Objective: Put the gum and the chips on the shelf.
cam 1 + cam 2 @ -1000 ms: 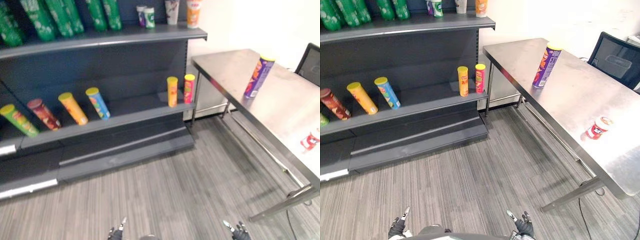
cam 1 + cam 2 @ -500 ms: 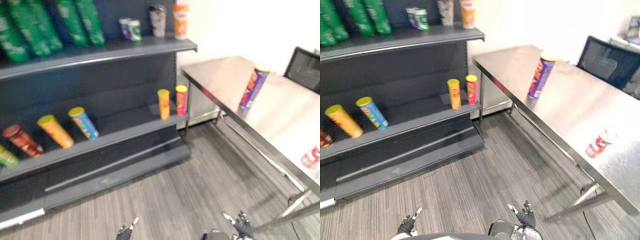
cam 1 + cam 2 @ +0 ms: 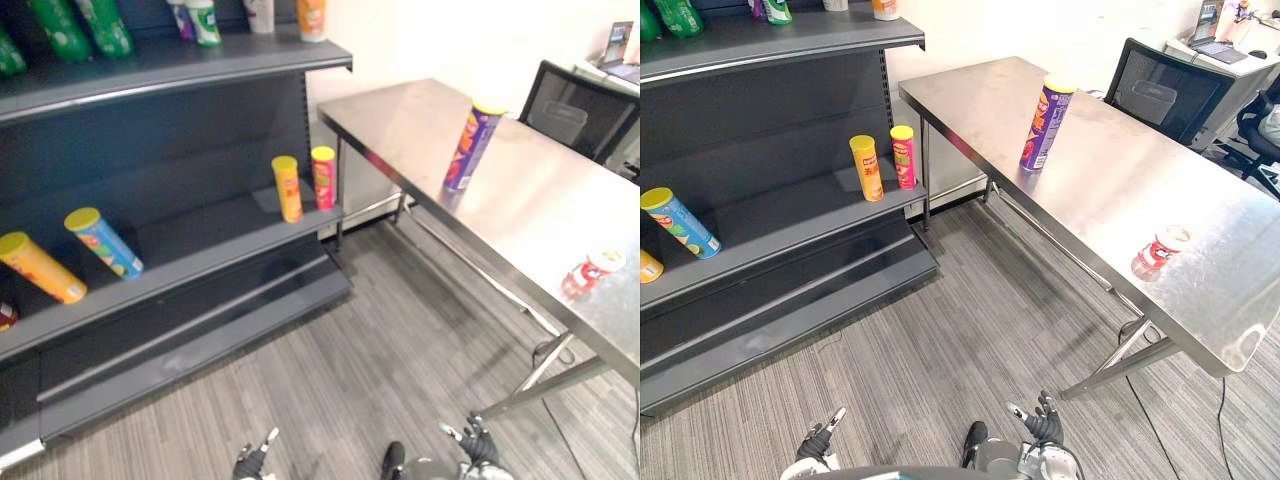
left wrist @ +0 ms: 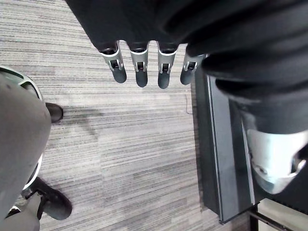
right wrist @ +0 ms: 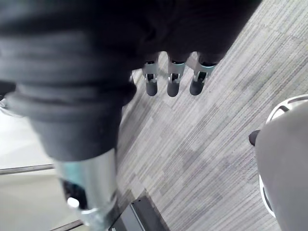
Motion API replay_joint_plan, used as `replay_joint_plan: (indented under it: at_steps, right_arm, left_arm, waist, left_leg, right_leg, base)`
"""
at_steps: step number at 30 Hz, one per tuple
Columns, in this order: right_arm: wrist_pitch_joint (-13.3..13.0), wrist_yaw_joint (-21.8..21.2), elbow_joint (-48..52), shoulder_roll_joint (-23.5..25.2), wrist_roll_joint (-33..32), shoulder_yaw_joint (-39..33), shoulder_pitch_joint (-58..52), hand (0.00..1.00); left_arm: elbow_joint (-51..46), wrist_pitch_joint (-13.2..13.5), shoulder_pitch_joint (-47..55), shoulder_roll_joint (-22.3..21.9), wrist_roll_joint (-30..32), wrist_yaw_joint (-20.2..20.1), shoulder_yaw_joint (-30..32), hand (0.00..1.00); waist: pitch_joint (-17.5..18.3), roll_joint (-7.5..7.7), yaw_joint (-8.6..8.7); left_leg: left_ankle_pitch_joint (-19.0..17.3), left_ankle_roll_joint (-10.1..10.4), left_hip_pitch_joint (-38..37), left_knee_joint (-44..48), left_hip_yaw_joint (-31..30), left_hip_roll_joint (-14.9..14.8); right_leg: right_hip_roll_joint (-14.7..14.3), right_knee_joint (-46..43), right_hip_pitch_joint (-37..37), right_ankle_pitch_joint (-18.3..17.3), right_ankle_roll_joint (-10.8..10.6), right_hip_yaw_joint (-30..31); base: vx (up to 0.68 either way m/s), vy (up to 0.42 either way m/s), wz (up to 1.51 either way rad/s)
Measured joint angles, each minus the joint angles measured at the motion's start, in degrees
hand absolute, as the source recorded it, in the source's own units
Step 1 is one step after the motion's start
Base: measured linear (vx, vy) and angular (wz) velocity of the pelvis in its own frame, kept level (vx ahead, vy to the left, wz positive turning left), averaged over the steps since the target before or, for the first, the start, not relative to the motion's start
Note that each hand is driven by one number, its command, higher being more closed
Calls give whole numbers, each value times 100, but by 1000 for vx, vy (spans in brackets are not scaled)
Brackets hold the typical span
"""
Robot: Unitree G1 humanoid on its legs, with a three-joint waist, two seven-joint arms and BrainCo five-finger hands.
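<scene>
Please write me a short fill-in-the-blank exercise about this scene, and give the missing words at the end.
1. The purple chips can and the red and white gum tub are both on the steel ____.
2. The left hand and the right hand hang low over the floor, fingers relaxed, holding ____.
3. On the middle shelf, the rightmost can, beside the orange can, has a ____ body.

Missing words: table; nothing; red.

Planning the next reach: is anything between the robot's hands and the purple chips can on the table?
Nothing visible. The purple chips can stands apart on the steel table, with the red gum tub off to its right. The left hand and right hand hang open, low over the floor.
</scene>
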State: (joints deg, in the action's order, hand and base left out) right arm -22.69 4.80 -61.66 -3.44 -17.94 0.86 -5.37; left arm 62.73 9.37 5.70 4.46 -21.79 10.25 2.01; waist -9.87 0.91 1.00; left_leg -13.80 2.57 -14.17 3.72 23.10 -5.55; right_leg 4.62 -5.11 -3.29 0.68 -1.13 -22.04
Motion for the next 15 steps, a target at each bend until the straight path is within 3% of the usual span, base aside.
replay_joint_plan:
  at_steps: [8, 11, 15]
  right_arm:
    - [83, 283, 0, -49, -1, -56, 12, 0]
    - [111, 410, 5, -60, -18, -273, 40, 0]
    - [119, 459, -14, -40, -17, -496, 50, 0]
  left_arm:
    - [111, -82, -110, 21, 69, -6, -219, 0]
    - [136, -96, -134, 18, 69, -73, -225, 0]
    - [272, -188, -214, 19, 44, -218, -213, 0]
  waist:
    - [3, -100, 22]
    - [-36, -185, 34]
    - [-31, -170, 62]
  left_leg:
    - [-26, 76, -26, 248, 297, -123]
    - [-56, 130, -104, 389, 488, -127]
    - [-92, 191, -113, 724, 675, -129]
  right_leg:
    - [-170, -112, -53, 43, 115, 254]
    - [-145, -543, -233, -90, 286, 370]
    - [-58, -1113, -485, -393, 336, 392]
  base:
    - [48, -20, -22]
    - [40, 3, -39]
    - [22, -23, -39]
